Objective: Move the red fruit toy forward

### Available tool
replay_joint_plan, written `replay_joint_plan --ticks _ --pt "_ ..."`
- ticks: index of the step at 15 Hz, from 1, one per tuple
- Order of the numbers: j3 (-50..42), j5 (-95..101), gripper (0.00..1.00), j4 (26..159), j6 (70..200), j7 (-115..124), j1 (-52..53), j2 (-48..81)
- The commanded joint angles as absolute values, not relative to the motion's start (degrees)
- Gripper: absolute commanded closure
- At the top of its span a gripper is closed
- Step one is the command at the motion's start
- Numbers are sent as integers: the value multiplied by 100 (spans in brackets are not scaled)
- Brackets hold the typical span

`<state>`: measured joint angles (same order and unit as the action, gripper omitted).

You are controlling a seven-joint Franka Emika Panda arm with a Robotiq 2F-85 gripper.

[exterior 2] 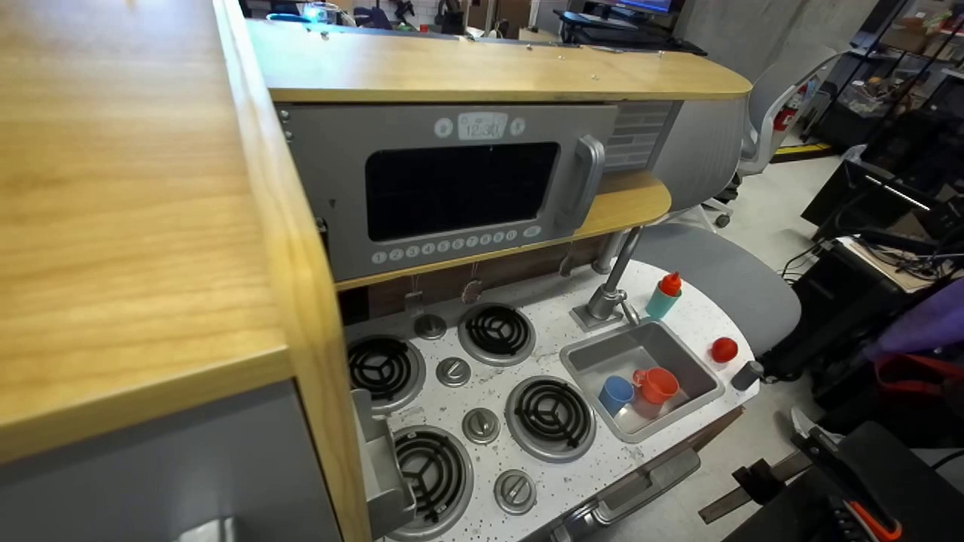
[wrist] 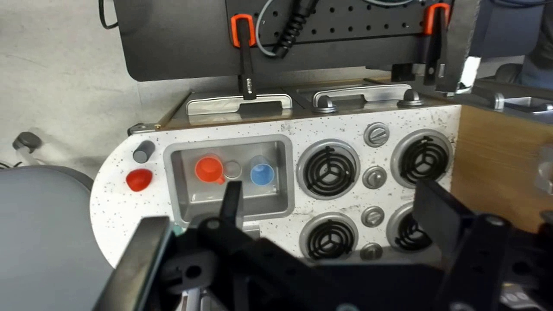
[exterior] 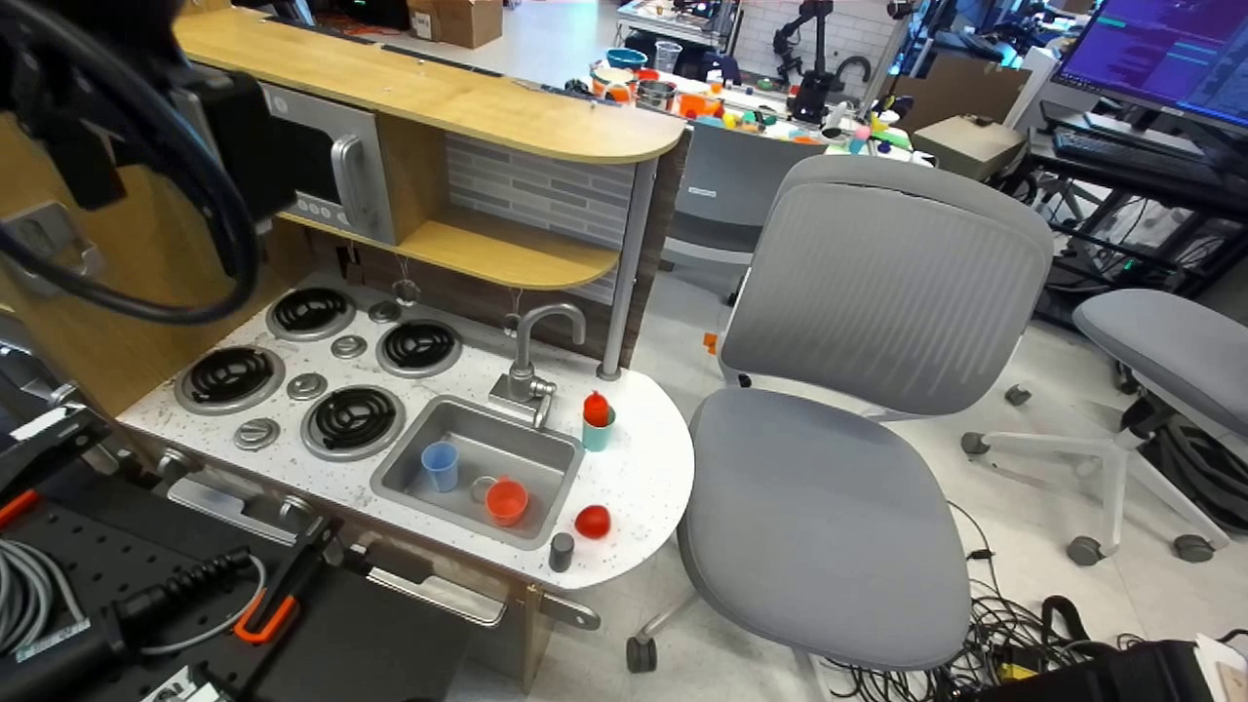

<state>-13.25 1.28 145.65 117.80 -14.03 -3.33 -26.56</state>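
On the white, dark-speckled worktop, a smooth, rounded red toy fruit is being supported near the curved end, towards its front corner, and is being seen there in both exterior views. It is being flanked by a short, upright dark-grey cylinder, which is being carried closer to the front edge; a narrow band of worktop is being shown between the two.

The black two-fingered gripper is being held released above the worktop: in the wrist view its fingers are being seen wide apart, and the toy fruit is being shown well away from them.

Inward from the toy fruit, a rectangular, metallic-looking grey sink is being framed by the worktop, nearer the front edge than the back. A red-orange cup with a handle is being held in it towards the curved end, and a blue cup towards the end bounded by the wooden side panel. Behind the sink, a metallic-looking grey tap with a bent spout is being borne near the back edge. Near the curved end's back corner, a red object with a pointed top is being held in a teal cup. On the half towards the panel, four round burners with black coils are being separated into pairs by four round grey knobs.
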Motion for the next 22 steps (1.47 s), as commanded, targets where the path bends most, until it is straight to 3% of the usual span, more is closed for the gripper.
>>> replay_joint_plan --ticks 1,16,22 --pt "-1244 405 0 14489 12400 -1433 -552 -1848" --pt "-1293 968 0 13617 15614 -2613 -1346 1519" --pt "-830 487 0 12569 15395 -3094 -2081 2759"
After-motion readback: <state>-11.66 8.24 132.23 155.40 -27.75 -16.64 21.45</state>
